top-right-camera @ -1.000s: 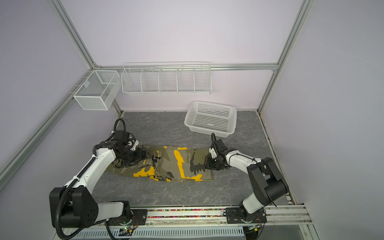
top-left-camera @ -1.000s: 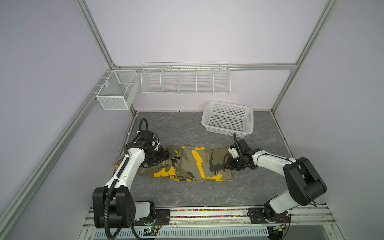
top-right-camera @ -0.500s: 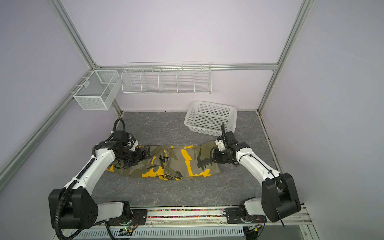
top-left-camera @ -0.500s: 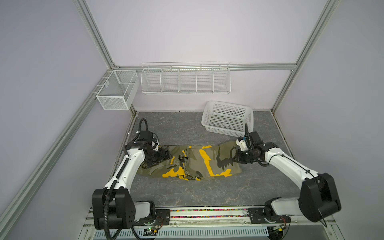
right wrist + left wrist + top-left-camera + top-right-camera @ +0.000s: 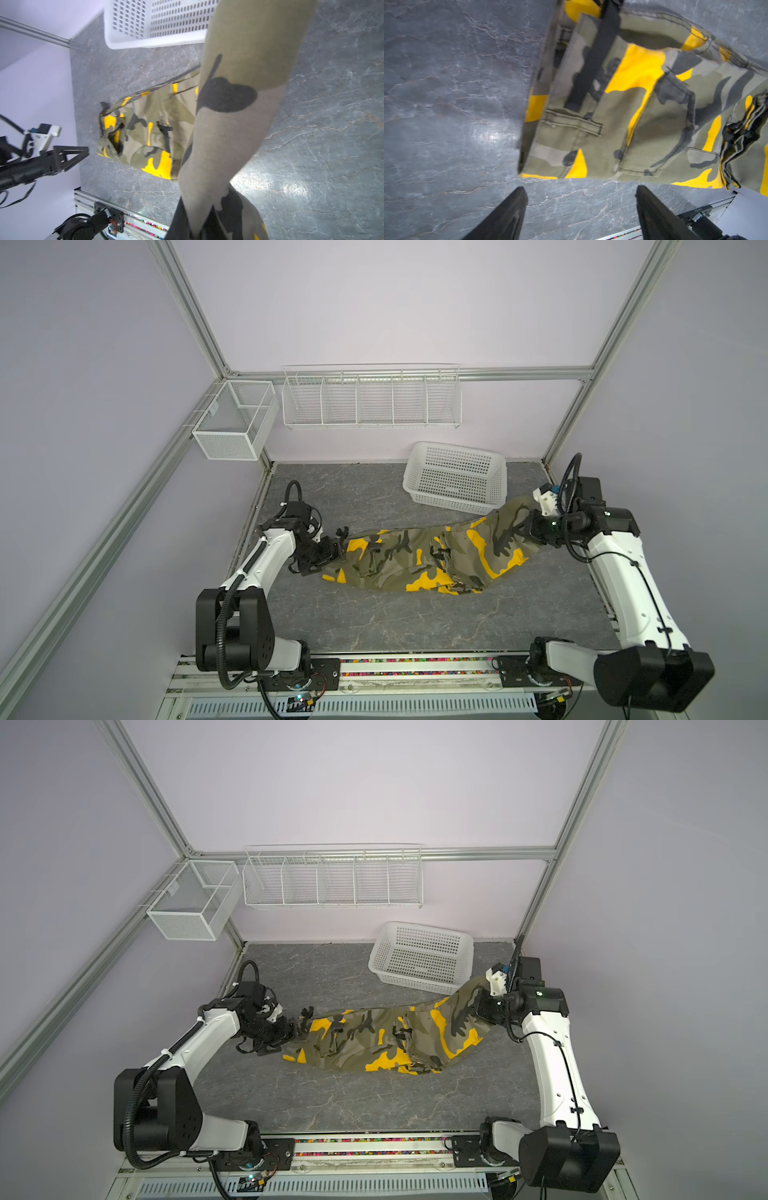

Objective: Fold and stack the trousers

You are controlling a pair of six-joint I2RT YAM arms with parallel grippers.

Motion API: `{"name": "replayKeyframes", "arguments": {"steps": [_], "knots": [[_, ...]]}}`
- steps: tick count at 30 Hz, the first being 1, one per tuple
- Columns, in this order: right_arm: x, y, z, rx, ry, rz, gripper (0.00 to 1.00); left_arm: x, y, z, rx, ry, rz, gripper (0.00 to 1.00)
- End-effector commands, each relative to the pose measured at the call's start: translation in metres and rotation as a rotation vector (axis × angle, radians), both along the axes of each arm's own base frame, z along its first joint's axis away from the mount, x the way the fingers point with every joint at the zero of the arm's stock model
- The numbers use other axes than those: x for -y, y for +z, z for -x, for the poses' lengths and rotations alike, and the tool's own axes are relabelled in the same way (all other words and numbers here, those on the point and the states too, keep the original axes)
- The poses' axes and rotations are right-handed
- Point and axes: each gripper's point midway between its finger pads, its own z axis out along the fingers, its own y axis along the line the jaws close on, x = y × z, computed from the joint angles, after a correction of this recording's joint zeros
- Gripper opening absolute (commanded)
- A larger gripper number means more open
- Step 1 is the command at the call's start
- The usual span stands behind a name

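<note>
The camouflage trousers [image 5: 415,560] [image 5: 374,1042] lie stretched across the middle of the grey table. My right gripper [image 5: 525,527] [image 5: 478,1007] is shut on the leg end at the right and holds it above the table, next to the basket. In the right wrist view the cloth [image 5: 232,124] drapes over the gripper [image 5: 207,224] and its fingers show at the bottom, pinching it. My left gripper [image 5: 338,549] [image 5: 301,1029] stands open at the waist end. In the left wrist view its fingers [image 5: 508,214] are spread over bare table, and the waistband [image 5: 591,133] lies just beyond the tips of the gripper [image 5: 581,191].
A white plastic basket [image 5: 455,479] [image 5: 422,955] [image 5: 158,22] stands at the back right, close to the raised leg. A wire rack [image 5: 370,398] hangs on the back wall, a mesh box [image 5: 235,423] at the left. The mounting rail [image 5: 415,672] runs along the front edge.
My right gripper has pulled the leg end far to the right and up, dragging the trousers along. The waist end has slid right, out from under the left gripper.
</note>
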Motion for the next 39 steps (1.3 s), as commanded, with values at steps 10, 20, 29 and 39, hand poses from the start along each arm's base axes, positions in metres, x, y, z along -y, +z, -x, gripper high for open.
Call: {"name": "replayKeyframes", "arguments": {"steps": [10, 20, 29, 39], "knots": [[-0.079, 0.045, 0.003, 0.076, 0.192, -0.175, 0.06, 0.041, -0.02, -0.017, 0.029, -0.055, 0.067, 0.5], [-0.17, 0.072, 0.006, 0.132, 0.378, -0.244, 0.06, 0.027, -0.063, -0.002, -0.058, -0.064, -0.036, 0.4], [-0.239, 0.082, 0.006, 0.14, 0.517, -0.262, 0.07, 0.012, -0.081, 0.005, -0.09, -0.056, -0.124, 0.37], [-0.175, 0.055, -0.001, 0.104, 0.403, -0.105, 0.07, 0.023, 0.008, -0.004, 0.065, -0.006, -0.053, 0.39]]}}
